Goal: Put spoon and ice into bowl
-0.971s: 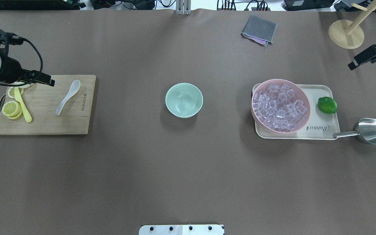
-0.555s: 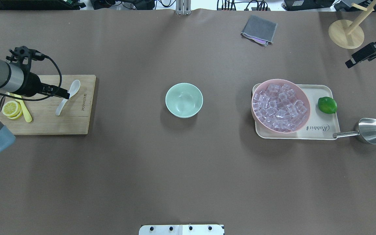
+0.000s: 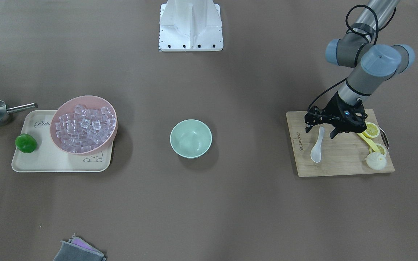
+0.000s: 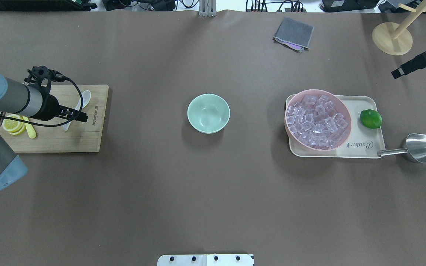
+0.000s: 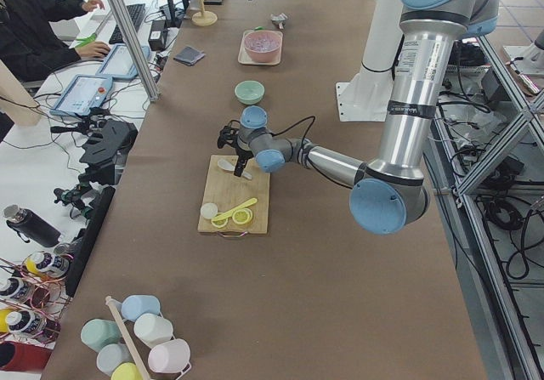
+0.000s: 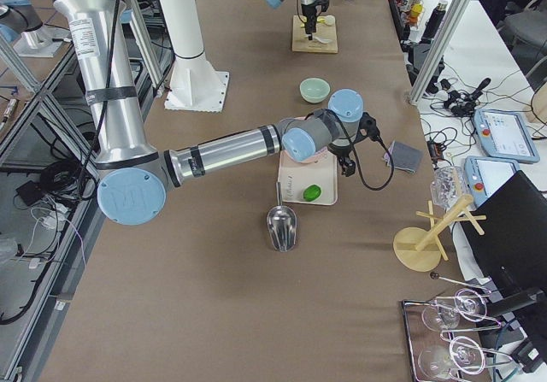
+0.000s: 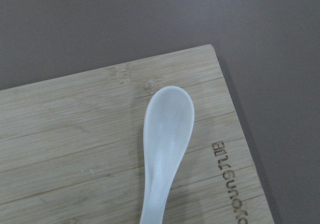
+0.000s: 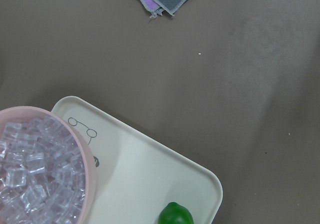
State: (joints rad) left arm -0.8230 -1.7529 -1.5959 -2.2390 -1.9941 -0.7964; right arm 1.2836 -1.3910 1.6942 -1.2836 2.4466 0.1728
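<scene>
Spoon point(image 3: 317, 146) lies on the bamboo cutting board point(image 3: 339, 161) at the surface's left end, near lemon slices point(image 3: 371, 129). The left gripper point(image 3: 320, 132) hangs over its handle, fingers spread to either side. Further along stands the mint-green bowl point(image 3: 191, 139). Beyond it, ice point(image 3: 83, 127) fills the pink bowl point(image 3: 54, 136) on a cream tray point(image 3: 49, 163). Farthest, the right gripper point(image 4: 396, 74) hangs above the surface; its fingers are wide open.

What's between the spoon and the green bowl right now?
Only the board's end, then bare table, between spoon and bowl; the overhead view shows it.
</scene>
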